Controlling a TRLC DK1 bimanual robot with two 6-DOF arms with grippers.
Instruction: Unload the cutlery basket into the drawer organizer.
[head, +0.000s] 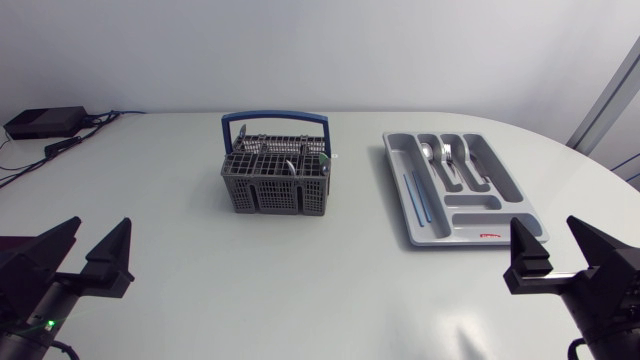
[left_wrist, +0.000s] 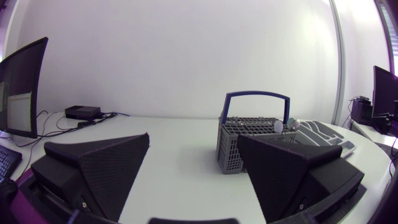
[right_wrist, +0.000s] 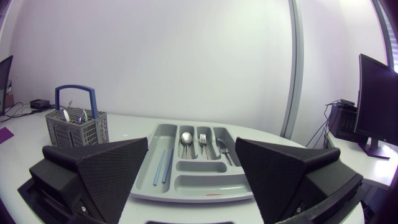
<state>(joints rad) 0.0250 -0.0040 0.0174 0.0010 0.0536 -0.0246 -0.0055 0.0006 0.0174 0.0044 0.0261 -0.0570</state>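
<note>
White table (head: 300, 290) bore the cutlery basket (head: 277, 178), seemingly loaded, nearer my left gripper (head: 100, 240); it and my right gripper (head: 545, 240) gaped empty.

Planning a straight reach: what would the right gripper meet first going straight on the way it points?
Probably the wall behind the table, lying straight ahead of the right gripper; depth is unclear.

No text, number or sign can be read. The only print is a small red mark (head: 490, 235) on the rim of the organizer (head: 398, 190), at the end nearest to the right gripper (head: 544, 236). In the right wrist view it lies just ahead of the gap between the fingers, and there too it is too small to make out.
</note>
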